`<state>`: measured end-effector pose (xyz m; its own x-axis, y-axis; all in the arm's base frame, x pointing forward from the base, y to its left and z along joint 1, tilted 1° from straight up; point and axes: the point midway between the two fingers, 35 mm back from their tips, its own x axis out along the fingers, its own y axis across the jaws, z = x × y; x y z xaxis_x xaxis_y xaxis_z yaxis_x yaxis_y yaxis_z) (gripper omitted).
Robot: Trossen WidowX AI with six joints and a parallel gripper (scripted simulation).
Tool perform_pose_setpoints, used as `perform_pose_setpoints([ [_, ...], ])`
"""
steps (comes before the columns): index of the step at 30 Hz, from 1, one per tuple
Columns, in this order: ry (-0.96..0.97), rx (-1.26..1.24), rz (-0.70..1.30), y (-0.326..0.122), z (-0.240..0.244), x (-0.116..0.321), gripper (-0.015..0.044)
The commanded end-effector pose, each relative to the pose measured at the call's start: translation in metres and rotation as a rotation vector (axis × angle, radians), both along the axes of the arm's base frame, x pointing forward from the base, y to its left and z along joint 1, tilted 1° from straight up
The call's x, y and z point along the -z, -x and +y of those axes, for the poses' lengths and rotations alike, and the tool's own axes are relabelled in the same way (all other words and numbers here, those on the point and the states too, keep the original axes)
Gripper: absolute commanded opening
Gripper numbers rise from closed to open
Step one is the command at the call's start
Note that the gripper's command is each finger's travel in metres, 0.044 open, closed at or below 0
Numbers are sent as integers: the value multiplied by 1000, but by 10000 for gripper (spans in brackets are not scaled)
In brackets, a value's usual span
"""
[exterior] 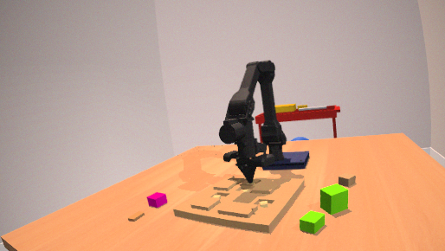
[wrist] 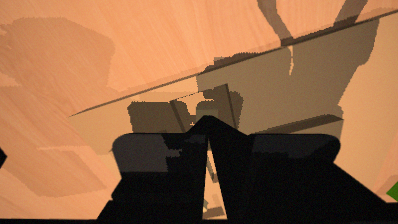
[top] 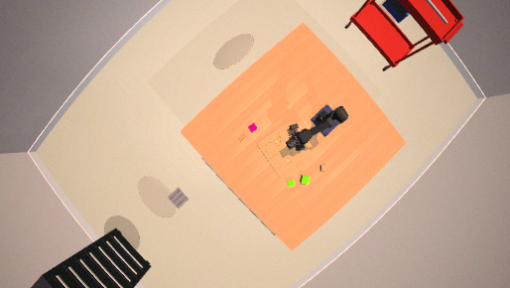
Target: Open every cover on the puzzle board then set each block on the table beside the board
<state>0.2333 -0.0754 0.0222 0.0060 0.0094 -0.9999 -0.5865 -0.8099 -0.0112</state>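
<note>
The tan puzzle board [exterior: 272, 218] [top: 270, 156] [wrist: 310, 75] lies flat on the table. Its raised wooden covers include a front left one [exterior: 205, 204], a front right one [exterior: 235, 210] and a back left one [exterior: 223, 188]. Pale pieces show in openings beside covers, one at the left [exterior: 216, 196] and one at the right [exterior: 263, 203]. My gripper [exterior: 250, 181] [wrist: 207, 120] is shut and empty, pointing down low over the back of the board. In the wrist view a shadowed opening with a pale patch shows just beyond the fingertips. The fingers and shadows hide part of the board there.
A magenta block [top: 253, 127] [exterior: 157, 200] and a thin wooden piece [top: 241, 138] [exterior: 136, 216] lie left of the board. A large green block [top: 305, 180] [exterior: 334, 199], a smaller green block [top: 291, 183] [exterior: 312, 222] and a brown block [top: 322, 168] [exterior: 346, 180] are at its right.
</note>
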Motion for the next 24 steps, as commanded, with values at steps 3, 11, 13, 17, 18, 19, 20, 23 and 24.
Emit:
perform_pose_setpoints([
  [3,0,1,8,3,0,2,0],
  [11,0,1,8,3,0,2,0],
  [13,0,0,0,0,0,0,0],
  [17,0,0,2,0,0,-3,0],
  [18,0,0,2,0,0,-4,0],
  [19,0,-4,3,0,0,-5,0],
  [20,0,-9,3,0,0,-6,0],
  [23,0,-24,5,1,0,-9,0],
  [24,0,-29,6,1,0,-11,0],
])
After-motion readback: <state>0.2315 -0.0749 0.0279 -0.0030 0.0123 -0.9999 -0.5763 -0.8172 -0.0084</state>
